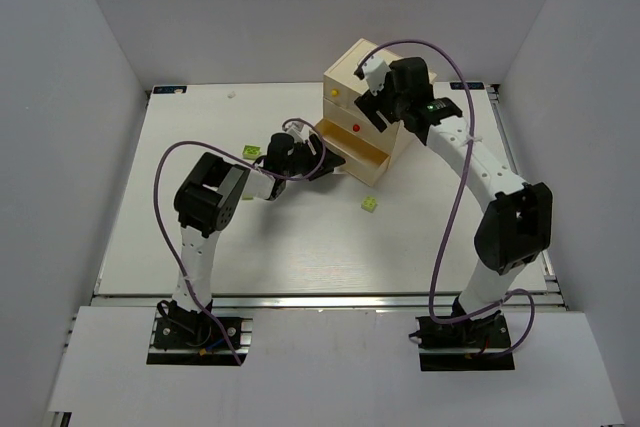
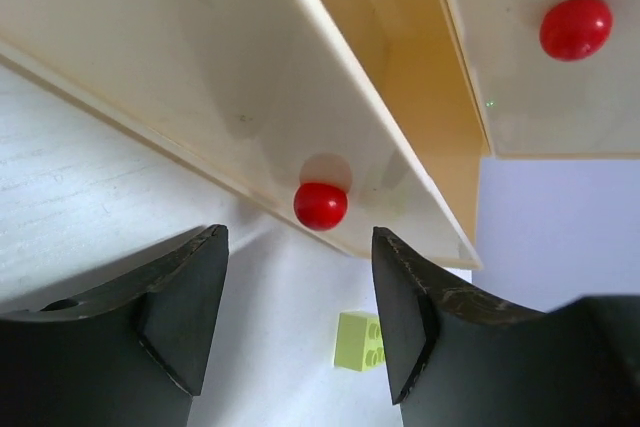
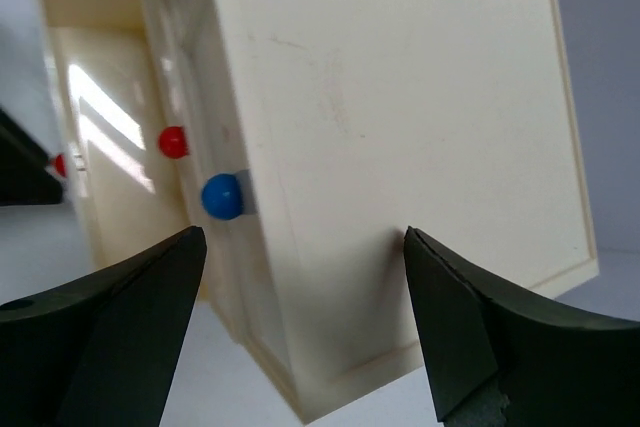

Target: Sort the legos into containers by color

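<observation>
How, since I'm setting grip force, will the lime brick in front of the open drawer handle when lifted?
Probably stiff and light: the lime brick looks a small moulded block. Unlikely to roll: flat boxy faces. Its smooth sides might slip.

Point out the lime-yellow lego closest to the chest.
The lime-yellow lego lies loose on the table in the top view, on the near side of the chest's pulled-out drawer and just right of the left gripper.

Cream chest [image 1: 350,67] with red-knobbed drawer [image 1: 362,159] pulled open; lime lego [image 1: 371,205] nearby.
</observation>
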Tool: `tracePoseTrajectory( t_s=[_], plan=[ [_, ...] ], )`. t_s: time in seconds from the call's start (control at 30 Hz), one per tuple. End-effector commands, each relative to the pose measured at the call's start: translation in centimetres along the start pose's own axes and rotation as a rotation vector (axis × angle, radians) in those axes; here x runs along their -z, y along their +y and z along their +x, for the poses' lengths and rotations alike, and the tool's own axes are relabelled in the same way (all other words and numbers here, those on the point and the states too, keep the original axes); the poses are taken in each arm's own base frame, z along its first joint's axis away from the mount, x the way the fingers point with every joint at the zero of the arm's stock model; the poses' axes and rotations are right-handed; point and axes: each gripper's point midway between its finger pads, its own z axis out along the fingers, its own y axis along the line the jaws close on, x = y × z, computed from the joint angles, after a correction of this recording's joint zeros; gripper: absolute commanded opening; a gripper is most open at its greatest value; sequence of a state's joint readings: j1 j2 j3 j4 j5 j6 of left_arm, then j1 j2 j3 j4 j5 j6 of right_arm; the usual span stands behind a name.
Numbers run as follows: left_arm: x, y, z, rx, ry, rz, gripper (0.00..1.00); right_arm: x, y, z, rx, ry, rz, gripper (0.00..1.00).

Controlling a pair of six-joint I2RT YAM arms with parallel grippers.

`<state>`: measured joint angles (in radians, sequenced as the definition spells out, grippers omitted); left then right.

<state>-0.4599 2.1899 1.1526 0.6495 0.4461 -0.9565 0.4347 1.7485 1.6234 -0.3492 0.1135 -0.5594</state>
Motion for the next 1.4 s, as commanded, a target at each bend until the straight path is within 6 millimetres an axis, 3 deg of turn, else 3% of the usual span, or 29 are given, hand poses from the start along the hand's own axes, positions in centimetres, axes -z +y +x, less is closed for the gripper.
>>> tracePoseTrajectory(
  t_s=[0.0,0.07,0.17,0.23,0.27,0.3,0.37,0.4,0.47,0.5,0.53,0.57,0.6,0.67,0.73,0.77,0.8,0.83,0.87,0.9,0.93,1.03,1.17,1.3,1.37],
  plan=[
    [1.8,-4.2,-2.3,-0.080,-0.041,0.063,0.69,3.8,2.6,-3.9,-0.086,-0.158,-0.181,0.85],
    [2.7,-5.0,-2.5,-0.115,-0.050,0.062,0.69,5.1,2.9,-5.3,-0.089,-0.228,-0.209,0.86],
    [4.0,-5.4,-2.9,-0.157,-0.067,0.031,0.68,8.7,3.6,-7.6,-0.067,-0.364,-0.263,0.86],
    [5.0,-6.2,-3.4,-0.194,-0.094,0.023,0.68,9.9,4.8,-7.9,-0.045,-0.431,-0.315,0.86],
    [5.3,-6.0,-3.4,-0.199,-0.088,0.001,0.67,11.6,4.8,-8.7,-0.026,-0.485,-0.318,0.86],
    [5.6,-6.2,-3.6,-0.227,-0.091,-0.006,0.66,12.0,6.0,-8.2,-0.023,-0.505,-0.361,0.85],
    [6.5,-6.9,-4.3,-0.248,-0.109,-0.034,0.59,14.1,6.5,-8.8,-0.007,-0.565,-0.388,0.81],
    [6.9,-7.1,-4.5,-0.274,-0.109,-0.048,0.40,14.7,8.4,-8.1,0.001,-0.587,-0.473,0.74],
    [8.3,-7.3,-5.1,-0.300,-0.118,-0.115,0.17,16.4,10.3,-7.1,0.017,-0.608,-0.561,0.61],
    [9.1,-7.3,-5.3,-0.351,-0.119,-0.145,0.08,17.7,12.2,-6.5,0.043,-0.640,-0.667,0.43],
    [9.8,-7.2,-5.5,-0.372,-0.120,-0.171,0.02,17.8,14.0,-4.6,0.050,-0.614,-0.731,0.31],
    [10.8,-6.1,-5.1,-0.382,-0.103,-0.239,0.00,18.9,14.9,-3.9,0.063,-0.632,-0.768,0.17],
    [12.3,-7.2,-5.7,-0.436,-0.127,-0.247,0.00,19.6,16.1,-3.1,0.062,-0.641,-0.820,0.00],
    [14.6,-6.5,-5.3,-0.461,-0.113,-0.328,0.00,19.3,18.0,0.1,0.020,-0.575,-0.851,0.00],
    [17.5,-7.8,-5.9,-0.527,-0.159,-0.352,0.00,17.6,18.4,2.4,-0.014,-0.491,-0.798,0.00],
    [18.8,-7.5,-5.4,-0.541,-0.136,-0.386,0.00,16.6,19.1,4.6,-0.069,-0.411,-0.781,0.04],
    [20.8,-8.4,-6.1,-0.593,-0.177,-0.406,0.07,15.0,18.4,6.3,-0.096,-0.328,-0.697,0.29],
    [21.9,-8.2,-5.6,-0.604,-0.161,-0.430,0.19,14.2,18.2,7.2,-0.105,-0.290,-0.657,0.39],
    [23.4,-6.6,-6.0,-0.636,-0.196,-0.519,0.52,12.7,18.1,9.7,-0.137,-0.195,-0.575,0.55],
    [24.5,-6.4,-6.0,-0.653,-0.222,-0.536,0.65,12.0,17.6,10.4,-0.143,-0.170,-0.530,0.62],
    [26.3,-7.5,-6.5,-0.673,-0.292,-0.527,0.74,11.0,17.5,11.3,-0.154,-0.133,-0.494,0.68],
    [29.5,-6.5,-6.9,-0.720,-0.398,-0.600,0.90,8.9,17.7,14.1,-0.193,0.006,-0.430,0.74],
    [31.1,-6.9,-7.9,-0.743,-0.453,-0.650,0.92,6.4,17.5,15.9,-0.248,0.108,-0.342,0.84],
    [31.1,-6.9,-7.9,-0.750,-0.444,-0.650,0.92,4.6,17.9,14.7,-0.296,0.100,-0.354,0.89],
    [31.1,-6.9,-7.9,-0.755,-0.442,-0.652,0.92,3.5,18.2,15.6,-0.310,0.145,-0.340,0.89]
  ],
)
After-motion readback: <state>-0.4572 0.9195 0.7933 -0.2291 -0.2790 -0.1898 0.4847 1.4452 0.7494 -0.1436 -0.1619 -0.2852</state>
